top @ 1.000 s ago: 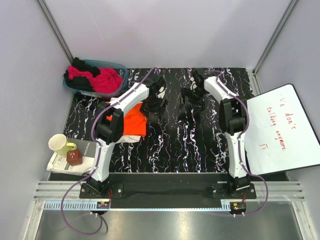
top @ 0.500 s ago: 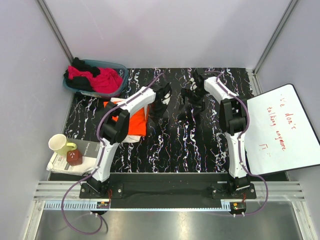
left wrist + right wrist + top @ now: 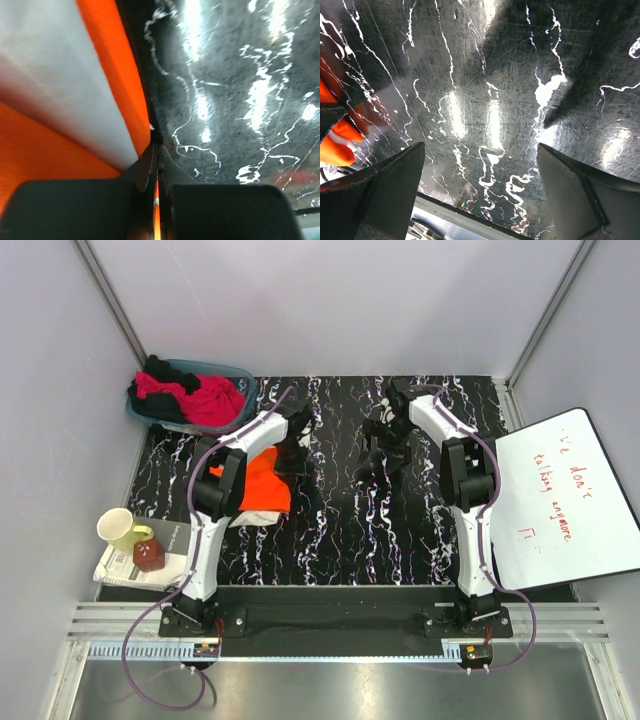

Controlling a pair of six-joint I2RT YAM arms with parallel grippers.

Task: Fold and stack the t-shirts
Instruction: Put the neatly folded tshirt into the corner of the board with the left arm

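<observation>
The left fingers [image 3: 75,210] are pinched tight on an edge of the bright orange cloth t-shirt [image 3: 125,75], which spreads out to their left. The right fingers [image 3: 375,195] stand wide apart, holding nothing, over the black white-veined tabletop [image 3: 490,75].

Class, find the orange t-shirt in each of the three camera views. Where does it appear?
Top external: orange t-shirt, left of centre.
Left wrist: fills the left side, pinched in the left gripper.
Right wrist: a sliver at the left edge.
Shared landmark: black marbled tabletop.
</observation>
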